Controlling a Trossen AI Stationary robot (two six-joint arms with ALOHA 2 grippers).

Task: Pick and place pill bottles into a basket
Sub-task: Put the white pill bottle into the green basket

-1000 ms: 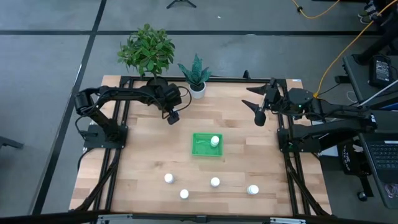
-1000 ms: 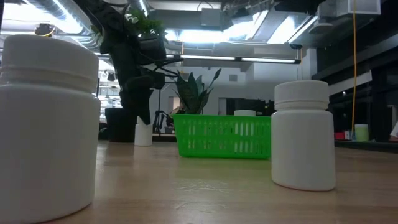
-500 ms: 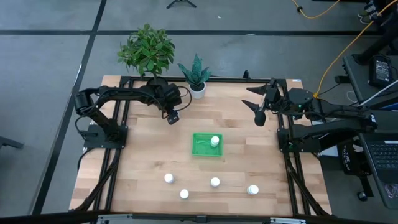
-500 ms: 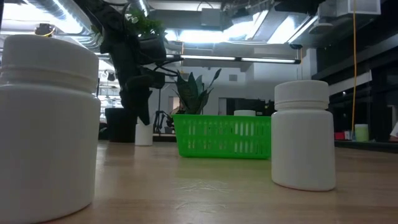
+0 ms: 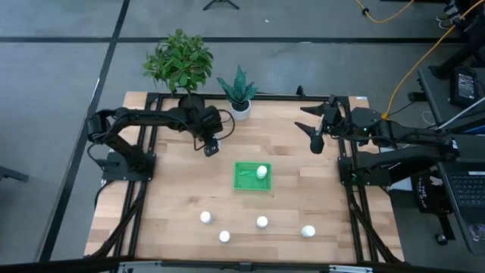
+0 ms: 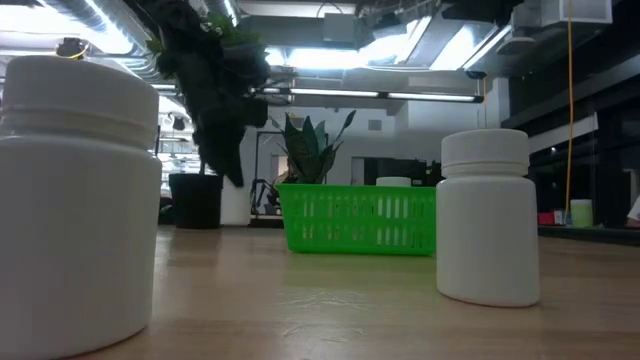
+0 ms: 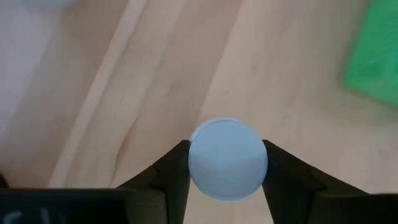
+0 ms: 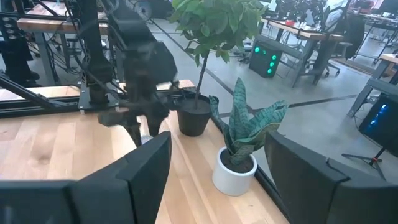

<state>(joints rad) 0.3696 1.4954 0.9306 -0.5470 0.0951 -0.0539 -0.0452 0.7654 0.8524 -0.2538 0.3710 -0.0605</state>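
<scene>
Green basket (image 5: 252,177) at mid-surface holds 1 pill bottle (image 5: 261,172) in its right-hand part. 4 bottles stand on the surface (image 5: 174,189) nearer the front edge. Left gripper (image 5: 210,149) fingers clenched on a 6th bottle (image 7: 227,159), behind-left of basket. Right gripper (image 5: 316,142) fingers apart, empty.

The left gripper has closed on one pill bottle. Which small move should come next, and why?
Probably lift straight up. The left gripper is shut on a pill bottle that seems to be just off the table, apart from the basket; raising it clears the basket wall first.
</scene>
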